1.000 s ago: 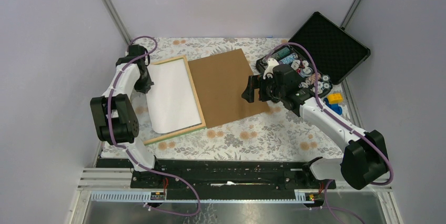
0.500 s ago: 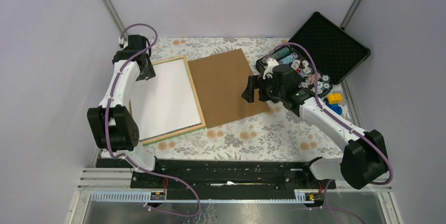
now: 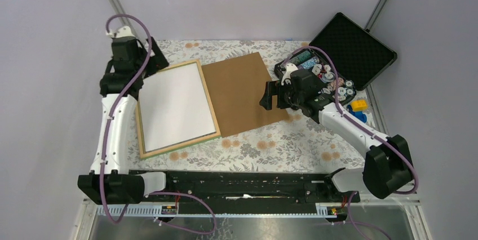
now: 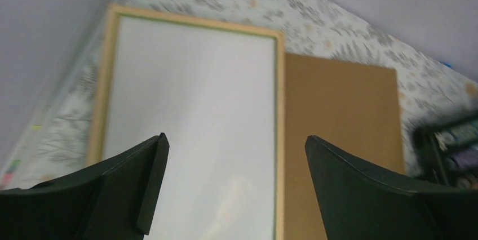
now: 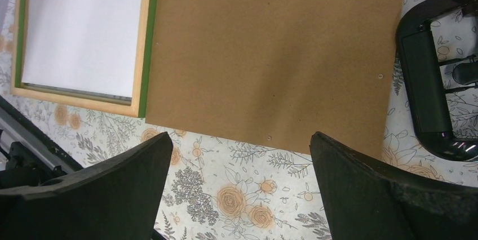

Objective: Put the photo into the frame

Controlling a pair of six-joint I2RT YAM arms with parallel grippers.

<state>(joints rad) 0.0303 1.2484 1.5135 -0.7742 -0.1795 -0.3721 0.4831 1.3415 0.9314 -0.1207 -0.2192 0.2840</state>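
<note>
Status: the photo (image 3: 176, 103) is lying white side up inside the frame (image 3: 180, 145), which sits face down on the counter (image 3: 270, 144). From the left wrist view it lies flat below and ahead of the left fingers (image 4: 129, 189), all four edges inside the wood border as far as we can see. The left fingers are spread wide and empty, hanging above the frame's far-left corner and touching nothing. The right fingers (image 5: 113, 183) are also spread and empty. They hover over the brown backing panel (image 3: 242, 93), which lies ahead of their tips in the right wrist view, with the frame off to the left finger's side. The panel lies flat beside the frame, its edge against the frame's rim or very nearly; we can't tell if it overlaps. We'd call the main step done, since the print is seated in the recess. The right wrist view shows a thin grey strip between the print's end and the border, so we judge a small gap there, maybe worth a nudge. What's left, if it counts, is putting the backing panel over the print. The open black case (image 3: 349, 48) beyond the right fingers is not involved.
</note>
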